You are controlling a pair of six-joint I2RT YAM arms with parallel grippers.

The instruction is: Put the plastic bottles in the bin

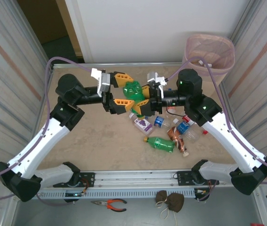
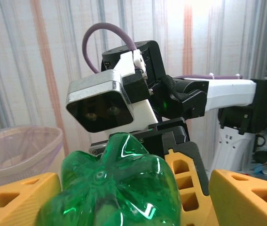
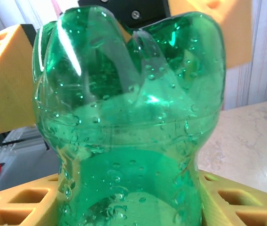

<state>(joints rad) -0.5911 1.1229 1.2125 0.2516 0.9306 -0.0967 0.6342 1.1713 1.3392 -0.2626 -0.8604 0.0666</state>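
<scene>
Where my arms meet above the tabletop [image 1: 91, 141], item one: a green bottle [image 1: 133, 89], lifted clear, clamped by my right pincer [image 1: 143, 98]. Item two: my left pincer [image 1: 125, 89], spread wide around the bottle's base. Remaining: other bottles [image 1: 160, 143] lying below; the bin [image 1: 209, 49] beyond the far right corner.

A pair of pliers [image 1: 109, 204] with orange handles lies on the grey ledge [image 1: 53, 213] below the near edge of the counter [image 1: 91, 141], left of middle. Further right on that ledge sit two small brown cloth pouches [image 1: 169, 200], touching each other, with a pale string trailing from them. The counter is pale beige with faint veining. Behind it stands a white wall panel [image 1: 143, 28], with a dark doorway [image 1: 44, 28] to its left. Striped corrugated sheeting [image 1: 6, 70] closes in both sides.
</scene>
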